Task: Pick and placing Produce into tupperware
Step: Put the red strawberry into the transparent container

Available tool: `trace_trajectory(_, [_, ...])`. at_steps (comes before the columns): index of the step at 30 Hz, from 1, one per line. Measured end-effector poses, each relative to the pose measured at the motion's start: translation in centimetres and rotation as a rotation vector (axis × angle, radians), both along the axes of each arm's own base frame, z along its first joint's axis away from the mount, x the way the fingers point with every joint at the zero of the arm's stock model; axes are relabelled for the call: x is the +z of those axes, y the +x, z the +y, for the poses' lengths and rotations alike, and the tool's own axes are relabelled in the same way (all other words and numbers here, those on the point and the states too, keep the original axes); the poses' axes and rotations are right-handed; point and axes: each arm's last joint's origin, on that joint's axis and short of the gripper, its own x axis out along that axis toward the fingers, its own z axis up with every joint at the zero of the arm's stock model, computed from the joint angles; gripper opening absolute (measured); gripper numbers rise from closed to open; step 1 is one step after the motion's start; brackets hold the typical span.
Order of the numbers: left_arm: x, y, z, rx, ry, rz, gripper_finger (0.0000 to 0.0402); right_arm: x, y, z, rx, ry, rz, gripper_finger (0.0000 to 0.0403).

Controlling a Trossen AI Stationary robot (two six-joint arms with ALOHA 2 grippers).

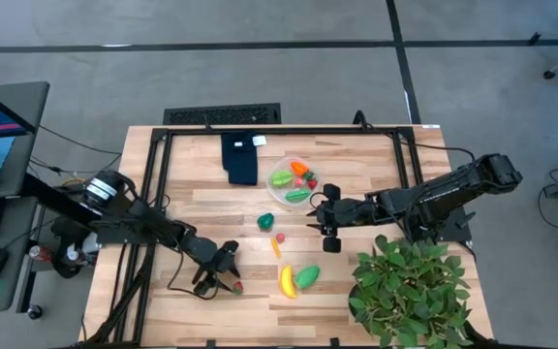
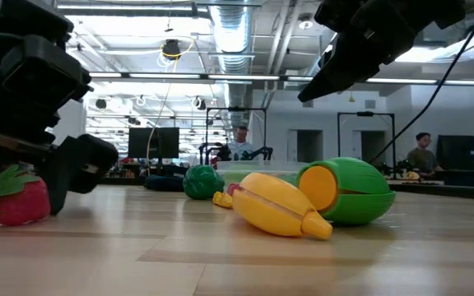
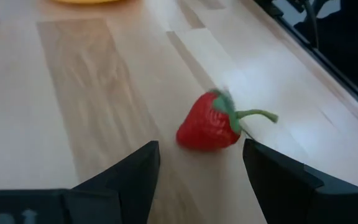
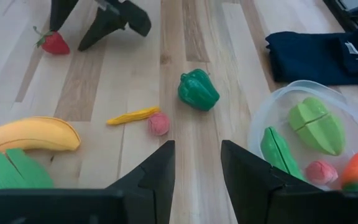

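A red strawberry (image 3: 209, 122) with a green stem lies on its side on the wood. My left gripper (image 3: 197, 168) is open just short of it, a finger on each side, touching nothing; the high view shows it (image 1: 219, 267) beside the strawberry (image 1: 237, 286). The clear round tupperware (image 1: 294, 181) holds green pieces, an orange piece and a small red one. My right gripper (image 1: 324, 218) is open and empty above the table, beside the tupperware. A green pepper (image 4: 198, 90), a small red piece (image 4: 158, 123), a thin yellow piece (image 4: 132, 116), a banana (image 1: 287, 281) and a green half (image 1: 307, 277) lie loose.
A dark blue folded cloth (image 1: 241, 157) lies against the tupperware's far left side. A big leafy potted plant (image 1: 410, 286) fills the near right corner under the right arm. A black frame (image 1: 153, 184) runs along the table's edges. Loose pieces lie between the two grippers.
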Motion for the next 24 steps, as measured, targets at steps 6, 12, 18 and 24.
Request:
trace_trajectory(6, [-0.2, 0.6, -0.8, -0.045, -0.030, -0.026, 0.0229, 0.0, 0.0, 0.0, 0.002, 0.001, 0.001, 0.0121])
trace_trajectory(12, [0.0, 0.7, -1.2, -0.061, -0.039, -0.041, 0.0229, 0.0, 0.0, 0.0, 0.002, 0.001, 0.001, 0.0121])
trace_trajectory(18, [0.4, 1.5, -1.8, -0.062, 0.008, -0.080, 0.0229, 0.0, 0.0, 0.0, 0.002, 0.002, 0.001, 0.0121])
trace_trajectory(24, [0.4, 1.8, -1.9, -0.059, 0.026, -0.053, 0.0229, 0.0, 0.0, 0.1, 0.007, 0.001, 0.001, 0.0121])
